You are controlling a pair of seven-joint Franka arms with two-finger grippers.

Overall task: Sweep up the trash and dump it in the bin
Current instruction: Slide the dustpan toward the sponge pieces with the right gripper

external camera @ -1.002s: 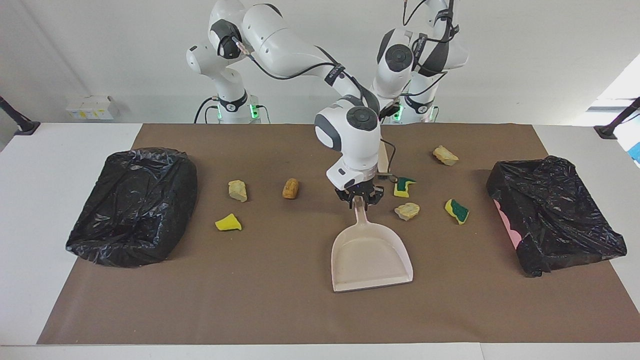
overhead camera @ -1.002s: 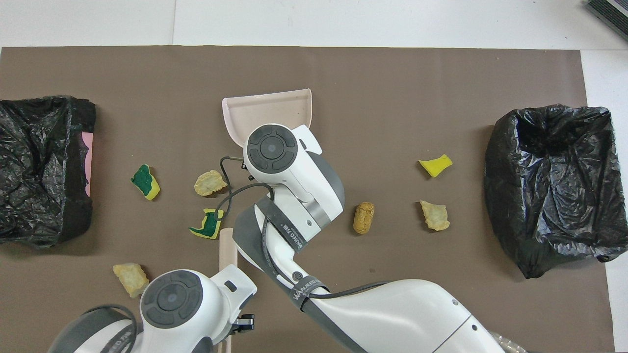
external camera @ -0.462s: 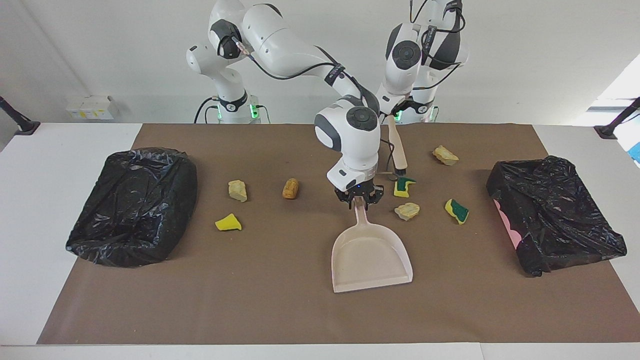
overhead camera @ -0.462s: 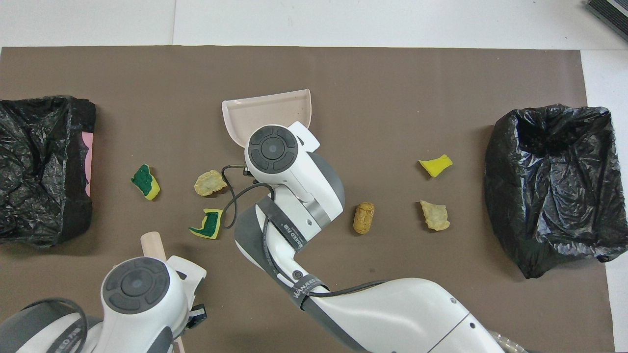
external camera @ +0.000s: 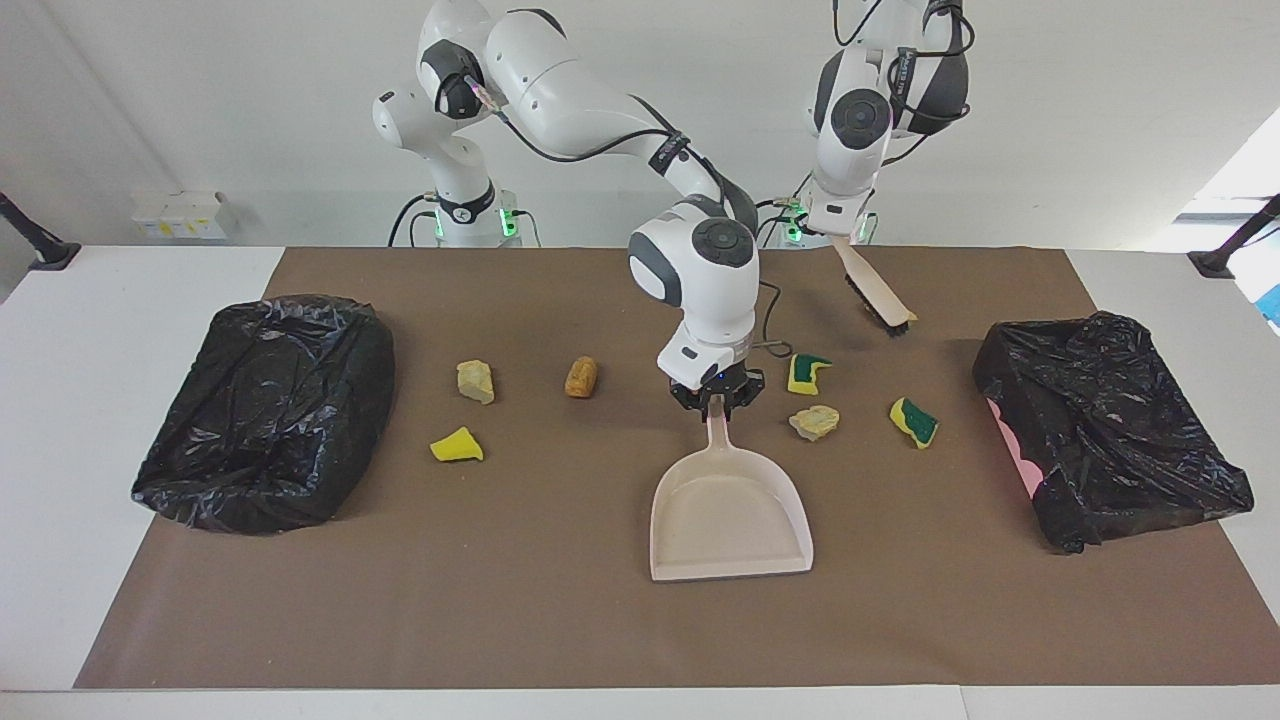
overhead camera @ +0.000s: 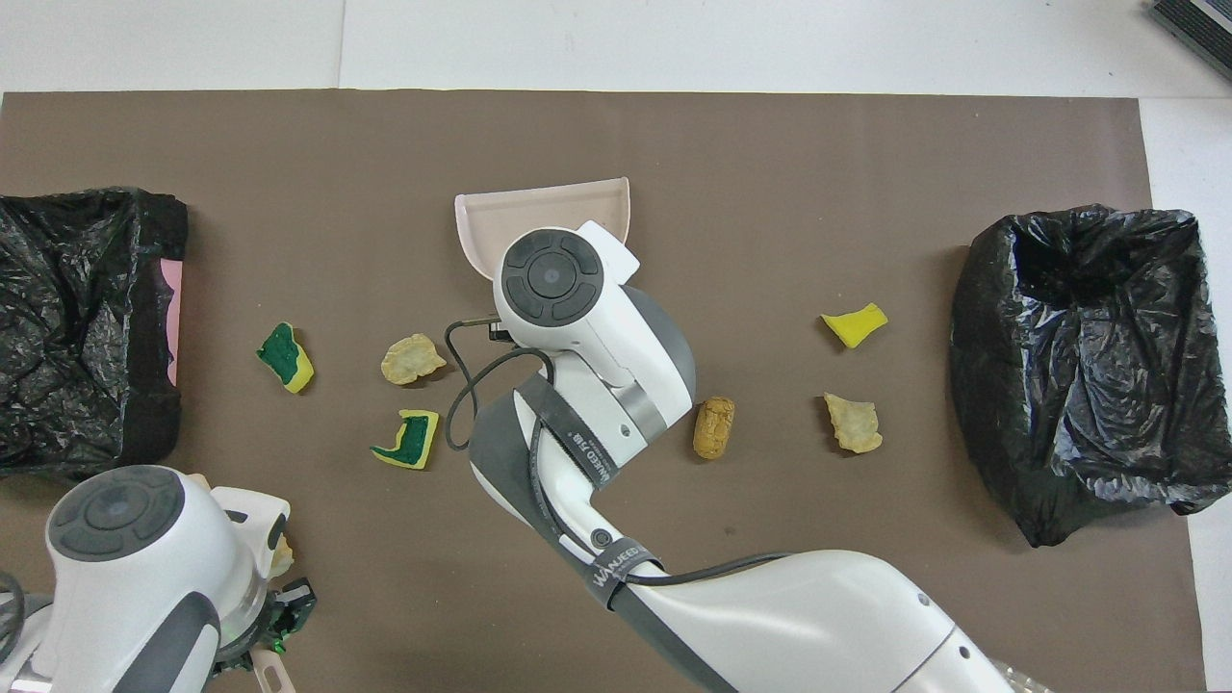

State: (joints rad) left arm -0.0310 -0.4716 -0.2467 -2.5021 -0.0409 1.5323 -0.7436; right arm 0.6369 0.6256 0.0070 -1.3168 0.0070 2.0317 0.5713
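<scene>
At mid-table the right gripper (external camera: 713,401) clamps the dustpan (external camera: 728,514) handle; the left gripper (external camera: 838,238) (raised) grips the brush (external camera: 877,296), and sweeping scraps comes next.

Both pincers (external camera: 715,404) (external camera: 838,240) clamped; left raised

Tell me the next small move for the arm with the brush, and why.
Probably lower the brush beside the beige scrap under the left gripper and sweep toward the dustpan, which the right gripper holds flat on the mat; every scrap is still loose.
</scene>
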